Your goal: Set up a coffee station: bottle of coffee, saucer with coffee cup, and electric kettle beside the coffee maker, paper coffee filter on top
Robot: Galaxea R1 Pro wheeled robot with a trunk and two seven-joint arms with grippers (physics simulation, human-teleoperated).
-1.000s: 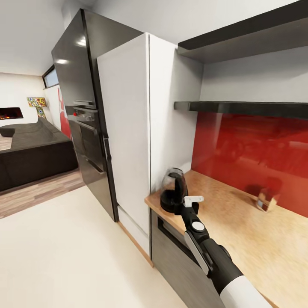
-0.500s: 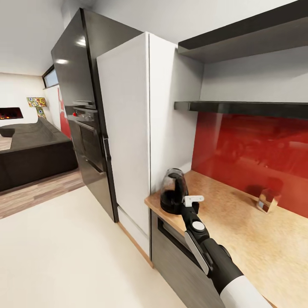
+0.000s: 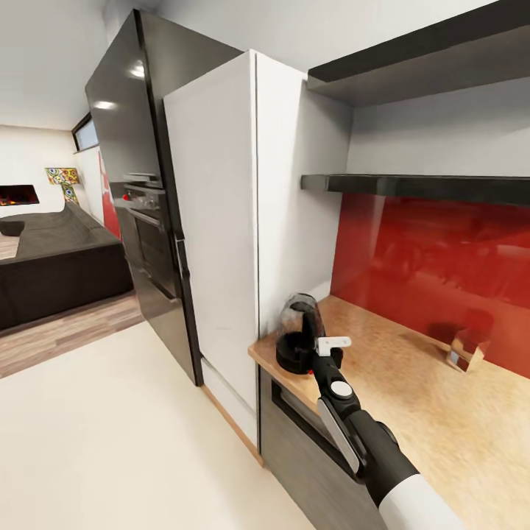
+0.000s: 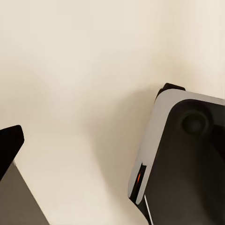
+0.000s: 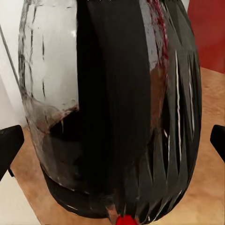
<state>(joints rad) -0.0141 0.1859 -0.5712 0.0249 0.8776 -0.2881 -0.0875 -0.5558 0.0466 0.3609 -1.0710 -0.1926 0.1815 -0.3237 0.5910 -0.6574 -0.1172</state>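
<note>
The electric kettle (image 3: 298, 333), domed clear glass on a black base, stands at the left end of the kitchen countertop (image 3: 412, 383), beside the white tall cabinet. My right gripper (image 3: 318, 352) reaches it from the front. Up close, the right wrist view has the kettle (image 5: 112, 117) with its black handle and red switch between the open right gripper (image 5: 112, 143); a dark fingertip (image 5: 9, 145) sits on either side, apart from the glass. My left gripper (image 4: 112, 150) hangs over the pale floor with nothing in it, one fingertip (image 4: 10, 143) at the frame's edge.
A white tall cabinet (image 3: 221, 221) and a black oven tower (image 3: 140, 206) stand left of the counter. Two dark shelves (image 3: 419, 184) hang above a red backsplash (image 3: 442, 258). A small clear holder (image 3: 465, 352) sits at the counter's back. A dark sofa (image 3: 51, 258) is far left.
The whole view has shifted slightly, so the camera moved. My right gripper stays around the kettle, which has not moved on the counter.
</note>
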